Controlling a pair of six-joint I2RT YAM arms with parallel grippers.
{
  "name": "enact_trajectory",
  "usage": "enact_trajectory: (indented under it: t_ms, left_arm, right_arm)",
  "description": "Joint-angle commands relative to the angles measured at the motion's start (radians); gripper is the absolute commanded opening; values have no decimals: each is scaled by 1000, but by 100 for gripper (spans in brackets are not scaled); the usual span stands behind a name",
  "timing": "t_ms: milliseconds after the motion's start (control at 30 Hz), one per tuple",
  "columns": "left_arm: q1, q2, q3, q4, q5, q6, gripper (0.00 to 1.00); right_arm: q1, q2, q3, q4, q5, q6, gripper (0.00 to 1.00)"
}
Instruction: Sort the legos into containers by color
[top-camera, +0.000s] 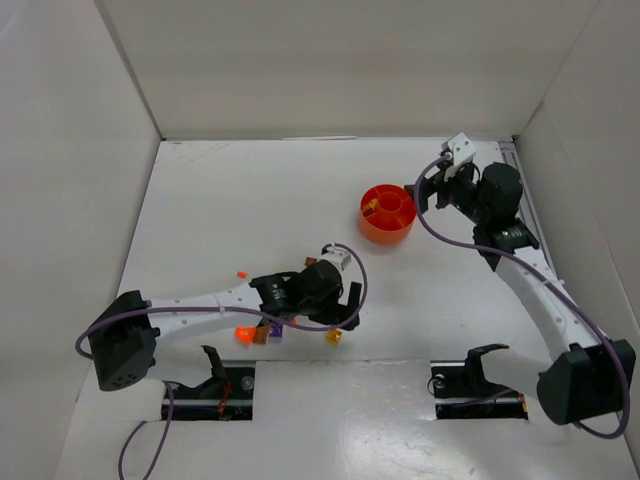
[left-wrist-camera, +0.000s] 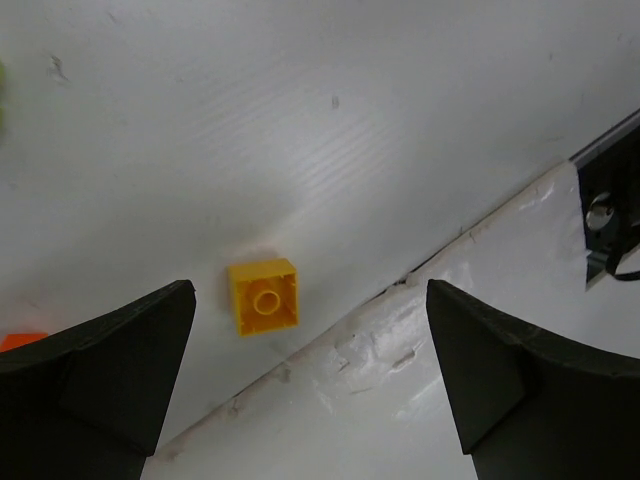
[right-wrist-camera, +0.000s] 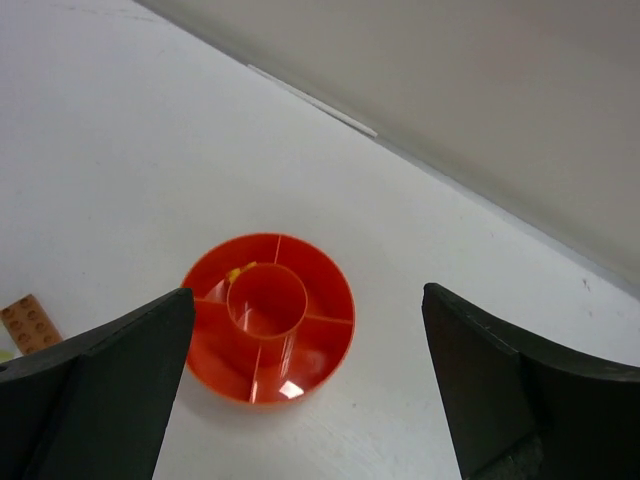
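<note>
Overhead: we look down on a white table (top-camera: 250, 190) with white walls around it. Two arms reach in from the near edge.
Left side: the left arm (top-camera: 200, 300) lies low across the table toward its middle. The left gripper (top-camera: 346, 308) hangs just over a yellow brick (top-camera: 335, 337) close to the near edge.
Left grip: from the wrist we see both fingers (left-wrist-camera: 110, 360) spread wide and holding nothing. The yellow brick lies flat on the table between them, nearer the left finger and touching neither, with its hollow underside facing up.
Loose bricks: an orange brick (top-camera: 243, 335) and a purple brick (top-camera: 273, 330) lie just beside the left arm, to the left of the yellow one. A smaller orange bit (top-camera: 241, 274) lies on the arm's far side.
Dish: a round red dish (top-camera: 385, 232) stands right of centre, toward the far wall and well apart from the loose bricks.
Inside the dish: a yellow piece (right-wrist-camera: 238, 272) sits in one compartment, against the round hub (right-wrist-camera: 266, 297).
Right side: the right arm (top-camera: 545, 300) rises from the near right corner. The right gripper (top-camera: 432, 192) is just beside the dish, on its right.
Right grip: from the wrist we see its fingers (right-wrist-camera: 100, 370) wide apart with nothing held. The dish sits on the table below, framed between them.
Brown brick: a brown brick (right-wrist-camera: 28, 322) lies on the table left of the dish, partly hidden behind a finger.
</note>
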Motion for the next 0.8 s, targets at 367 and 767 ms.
enact_trajectory:
  t_ms: [367,767]
  left_arm:
    - [-169,231,54,-110,-216,-111,83]
    - [-169,203,66,-108,-245,-120,24]
  right_arm:
    - [0,-338,-129,-359,255,42,100]
    - [-10,-386,-148,-401,284,51,100]
